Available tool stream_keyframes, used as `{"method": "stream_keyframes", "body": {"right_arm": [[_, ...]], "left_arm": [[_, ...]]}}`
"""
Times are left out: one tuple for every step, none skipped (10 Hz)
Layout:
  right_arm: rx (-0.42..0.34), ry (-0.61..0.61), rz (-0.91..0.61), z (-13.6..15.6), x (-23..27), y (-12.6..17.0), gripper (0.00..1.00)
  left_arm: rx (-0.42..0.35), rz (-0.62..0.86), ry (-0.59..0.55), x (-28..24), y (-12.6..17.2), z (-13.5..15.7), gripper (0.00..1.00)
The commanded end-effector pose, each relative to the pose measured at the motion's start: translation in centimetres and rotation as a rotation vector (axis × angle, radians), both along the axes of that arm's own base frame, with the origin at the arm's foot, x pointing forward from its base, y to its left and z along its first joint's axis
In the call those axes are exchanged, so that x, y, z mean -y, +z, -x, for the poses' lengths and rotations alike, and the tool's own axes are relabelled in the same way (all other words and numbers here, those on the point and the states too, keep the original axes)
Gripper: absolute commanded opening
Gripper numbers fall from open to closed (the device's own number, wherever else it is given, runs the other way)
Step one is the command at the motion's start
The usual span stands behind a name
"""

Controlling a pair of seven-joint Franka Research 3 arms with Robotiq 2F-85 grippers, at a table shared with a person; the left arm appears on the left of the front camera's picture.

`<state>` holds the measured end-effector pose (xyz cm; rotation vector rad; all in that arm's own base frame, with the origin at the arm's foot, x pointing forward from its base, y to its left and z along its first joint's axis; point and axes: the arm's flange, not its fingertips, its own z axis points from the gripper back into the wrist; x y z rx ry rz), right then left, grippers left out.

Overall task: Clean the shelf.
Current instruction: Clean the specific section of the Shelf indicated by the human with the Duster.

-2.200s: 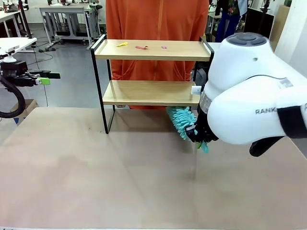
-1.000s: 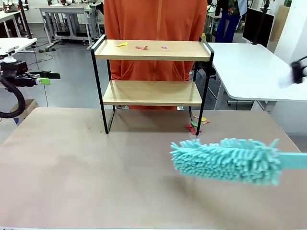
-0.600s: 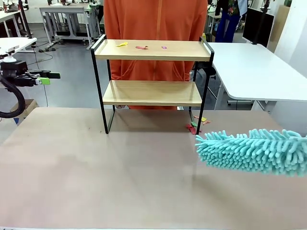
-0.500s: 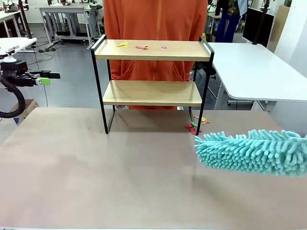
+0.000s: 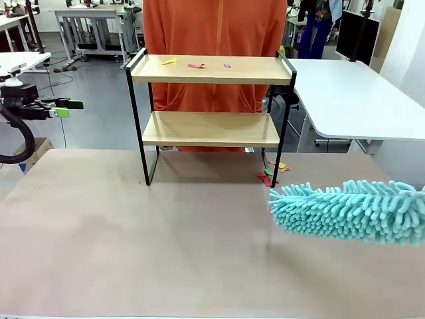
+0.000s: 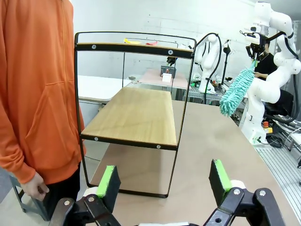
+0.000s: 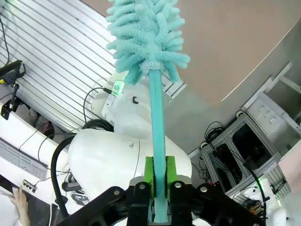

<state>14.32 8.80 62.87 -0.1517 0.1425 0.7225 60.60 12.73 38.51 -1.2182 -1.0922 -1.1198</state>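
duster (image 5: 345, 212) sits clamped in right claw (image 7: 160, 165), left claw (image 6: 164, 181) wide open and empty facing shelf (image 6: 134, 115).

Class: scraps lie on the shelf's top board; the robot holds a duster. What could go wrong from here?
The right gripper pinches the duster by its thin handle; pressing down may twist it. A sweep could snag the shelf at a raised rail and shove it, or flick the scraps toward the person.

Left claw (image 6: 164, 181) spread wide, level; right claw (image 7: 160, 172) clamped on duster (image 7: 146, 33) handle
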Motion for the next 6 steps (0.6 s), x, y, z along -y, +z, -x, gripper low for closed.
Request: {"method": "stream_keyframes", "body": {"right_arm": [[-0.004, 0.002, -0.014, 0.18, -0.13, -0.04, 0.13], [-0.004, 0.002, -0.014, 0.18, -0.13, -0.04, 0.13], [-0.004, 0.002, -0.014, 0.18, -0.13, -0.04, 0.13], [-0.004, 0.002, -0.014, 0.18, -0.13, -0.04, 0.13], [-0.004, 0.002, -0.014, 0.18, -0.13, -0.04, 0.13], [-0.004, 0.002, -0.014, 0.18, -0.13, -0.04, 0.13]], "left_arm": [[0.015, -0.006, -0.005, -0.06, 0.02, 0.24, 1.00], [0.015, -0.006, -0.005, -0.06, 0.02, 0.24, 1.00], [0.015, -0.006, -0.005, -0.06, 0.02, 0.24, 1.00], [0.015, -0.006, -0.005, -0.06, 0.02, 0.24, 1.00], [0.015, -0.006, -0.005, -0.06, 0.02, 0.24, 1.00], [0.015, -0.006, -0.005, -0.06, 0.02, 0.24, 1.00]]}}
